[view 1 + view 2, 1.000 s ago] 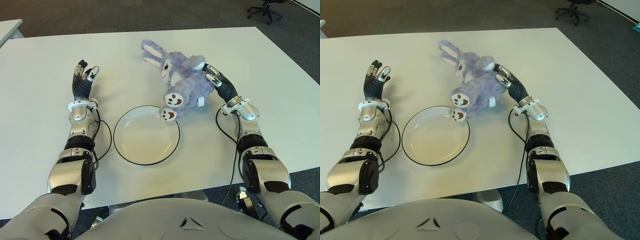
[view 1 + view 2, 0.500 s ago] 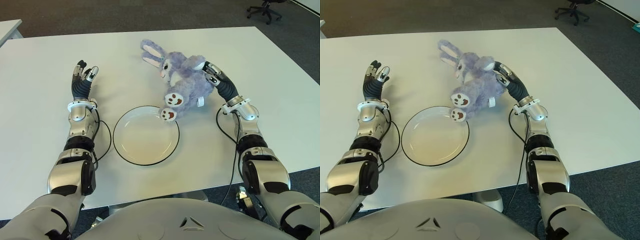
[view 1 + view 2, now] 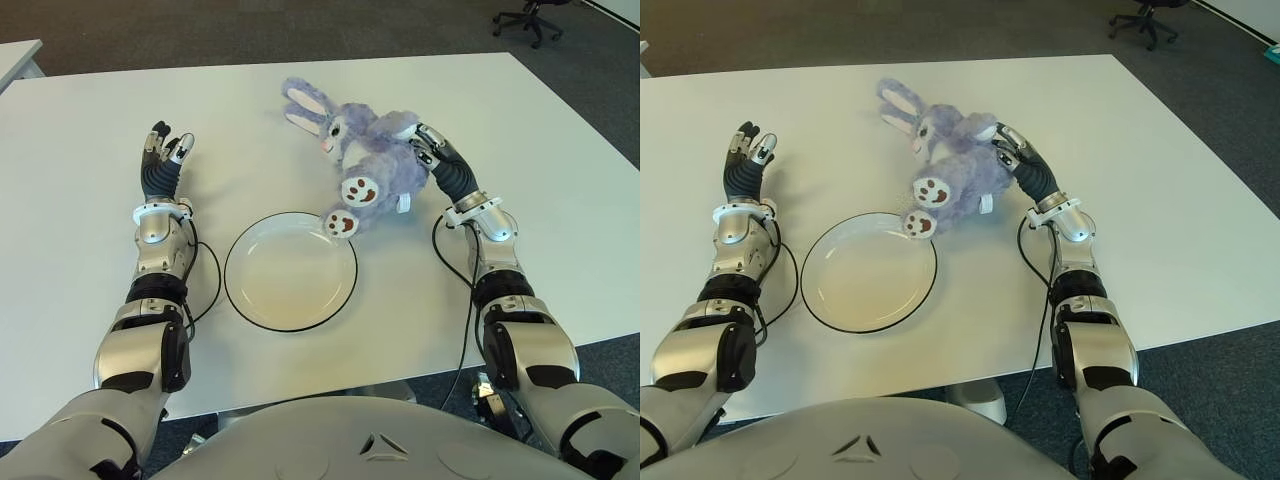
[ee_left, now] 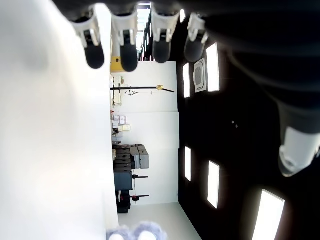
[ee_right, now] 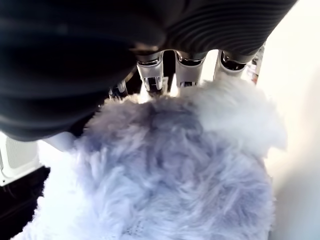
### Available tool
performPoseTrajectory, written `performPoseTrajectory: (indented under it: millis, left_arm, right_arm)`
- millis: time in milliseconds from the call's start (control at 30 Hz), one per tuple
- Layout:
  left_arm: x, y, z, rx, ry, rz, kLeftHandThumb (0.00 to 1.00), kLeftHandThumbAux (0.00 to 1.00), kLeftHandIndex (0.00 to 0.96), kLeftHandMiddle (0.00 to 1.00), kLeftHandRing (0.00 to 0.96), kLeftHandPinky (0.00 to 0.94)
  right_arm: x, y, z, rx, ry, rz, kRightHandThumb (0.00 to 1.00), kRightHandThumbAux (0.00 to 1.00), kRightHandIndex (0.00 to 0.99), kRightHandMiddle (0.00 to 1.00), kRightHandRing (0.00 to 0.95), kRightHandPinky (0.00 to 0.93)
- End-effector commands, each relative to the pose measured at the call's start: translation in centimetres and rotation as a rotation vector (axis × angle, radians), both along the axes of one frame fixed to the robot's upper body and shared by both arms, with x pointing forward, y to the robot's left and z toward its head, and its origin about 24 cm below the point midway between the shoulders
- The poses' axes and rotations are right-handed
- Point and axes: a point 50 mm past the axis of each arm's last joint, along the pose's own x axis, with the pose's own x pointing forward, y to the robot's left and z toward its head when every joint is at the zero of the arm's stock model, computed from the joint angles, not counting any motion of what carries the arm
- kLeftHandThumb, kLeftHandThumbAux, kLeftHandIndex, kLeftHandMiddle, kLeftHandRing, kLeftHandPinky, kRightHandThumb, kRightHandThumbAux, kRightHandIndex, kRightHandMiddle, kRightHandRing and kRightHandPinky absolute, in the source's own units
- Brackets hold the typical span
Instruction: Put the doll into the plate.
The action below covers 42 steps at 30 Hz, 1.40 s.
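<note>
My right fingers [image 5: 187, 67] curl over the fur of the doll [image 3: 372, 165], pressed into it; in the wrist view the pile fills nearly everything below the fingertips. Right hand [image 3: 432, 152] is closed on the doll's far side, the side away from the plate. I cannot see the thumb clearly.

The doll is a lilac plush rabbit, lying on the table [image 3: 560, 160], ears pointing toward the far left, soles of both feet turned up toward me. One foot [image 3: 340, 224] overlaps the plate's far right rim; the other foot sits higher, clear of the plate. Body and head are outside the plate, just beyond it to the right.

The plate [image 3: 250, 300] is white with a dark rim, round, nothing inside it apart from that foot at the edge. It lies between my two forearms, nearer me than the doll.

Left hand [image 3: 160, 165] is to the left of the plate, well apart from it, fingers straight and spread, holding nothing.

Farther out: an office chair [image 3: 530, 18] on the dark carpet beyond the table's far right corner.
</note>
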Motion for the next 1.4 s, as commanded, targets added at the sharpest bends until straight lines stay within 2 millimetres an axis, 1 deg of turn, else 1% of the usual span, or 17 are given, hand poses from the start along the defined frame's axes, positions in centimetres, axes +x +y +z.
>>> performPoseTrajectory:
  millis: [33, 167, 333, 567, 600, 767, 800, 833, 867, 1000, 1167, 1200, 1267, 1400]
  left_arm:
    - [-3.57, -0.88, -5.9, -0.066, 0.246, 0.011, 0.029, 0.513, 0.0, 0.084, 0.116, 0.154]
    - [-3.59, -0.92, -5.92, -0.066, 0.244, 0.012, 0.031, 0.512, 0.0, 0.08, 0.113, 0.139]
    - [-3.63, -0.92, -5.92, -0.067, 0.241, 0.012, 0.033, 0.516, 0.0, 0.07, 0.106, 0.144]
    - [-3.71, -0.88, -5.99, -0.071, 0.241, 0.015, 0.032, 0.515, 0.0, 0.069, 0.107, 0.15]
    - [-3.72, -0.88, -6.0, -0.071, 0.242, 0.016, 0.031, 0.514, 0.0, 0.072, 0.109, 0.146]
    - [-3.77, -0.87, -6.05, -0.071, 0.243, 0.018, 0.03, 0.513, 0.0, 0.075, 0.111, 0.142]
    - [-3.77, -0.86, -6.06, -0.071, 0.244, 0.018, 0.03, 0.511, 0.0, 0.073, 0.105, 0.128]
    - [-3.78, -0.86, -6.07, -0.071, 0.245, 0.019, 0.03, 0.511, 0.0, 0.073, 0.104, 0.126]
    - [-3.78, -0.86, -6.07, -0.071, 0.245, 0.019, 0.029, 0.51, 0.0, 0.073, 0.103, 0.119]
    - [-3.76, -0.84, -6.07, -0.07, 0.247, 0.018, 0.027, 0.513, 0.0, 0.07, 0.1, 0.128]
    - [-3.79, -0.84, -6.07, -0.069, 0.247, 0.018, 0.025, 0.516, 0.0, 0.069, 0.099, 0.13]
    - [-3.81, -0.84, -6.08, -0.068, 0.248, 0.017, 0.025, 0.52, 0.0, 0.068, 0.1, 0.137]
    - [-3.81, -0.84, -6.09, -0.067, 0.249, 0.017, 0.024, 0.521, 0.0, 0.068, 0.1, 0.139]
    - [-3.83, -0.81, -6.12, -0.066, 0.252, 0.017, 0.021, 0.522, 0.0, 0.074, 0.105, 0.141]
  right_arm:
    - [-5.36, 0.56, -9.13, 0.057, 0.344, -0.047, 0.902, 0.373, 0.107, 0.098, 0.215, 0.404]
    - [-5.34, 0.56, -9.18, 0.06, 0.352, -0.054, 0.927, 0.378, 0.122, 0.113, 0.23, 0.412]
    - [-5.33, 0.58, -9.26, 0.065, 0.363, -0.06, 0.953, 0.39, 0.132, 0.127, 0.248, 0.422]
    - [-5.37, 0.65, -9.31, 0.075, 0.37, -0.058, 0.966, 0.405, 0.131, 0.125, 0.248, 0.417]
    - [-5.37, 0.69, -9.31, 0.076, 0.369, -0.059, 0.962, 0.405, 0.131, 0.121, 0.24, 0.4]
    - [-5.4, 0.76, -9.3, 0.077, 0.366, -0.063, 0.955, 0.407, 0.131, 0.116, 0.228, 0.376]
    - [-5.41, 0.71, -9.28, 0.076, 0.365, -0.064, 0.933, 0.405, 0.131, 0.109, 0.213, 0.302]
    - [-5.41, 0.67, -9.25, 0.075, 0.364, -0.066, 0.929, 0.404, 0.131, 0.108, 0.211, 0.29]
    - [-5.41, 0.65, -9.23, 0.074, 0.363, -0.066, 0.919, 0.404, 0.131, 0.104, 0.203, 0.256]
    - [-5.46, 0.65, -9.23, 0.07, 0.36, -0.071, 0.872, 0.397, 0.123, 0.093, 0.184, 0.231]
    - [-5.53, 0.65, -9.2, 0.068, 0.356, -0.073, 0.846, 0.394, 0.117, 0.086, 0.168, 0.205]
    - [-5.55, 0.64, -9.18, 0.069, 0.354, -0.071, 0.822, 0.393, 0.113, 0.081, 0.15, 0.19]
    - [-5.58, 0.64, -9.16, 0.071, 0.351, -0.068, 0.815, 0.395, 0.111, 0.079, 0.144, 0.185]
    - [-5.65, 0.67, -9.15, 0.076, 0.348, -0.059, 0.798, 0.392, 0.09, 0.044, 0.114, 0.185]
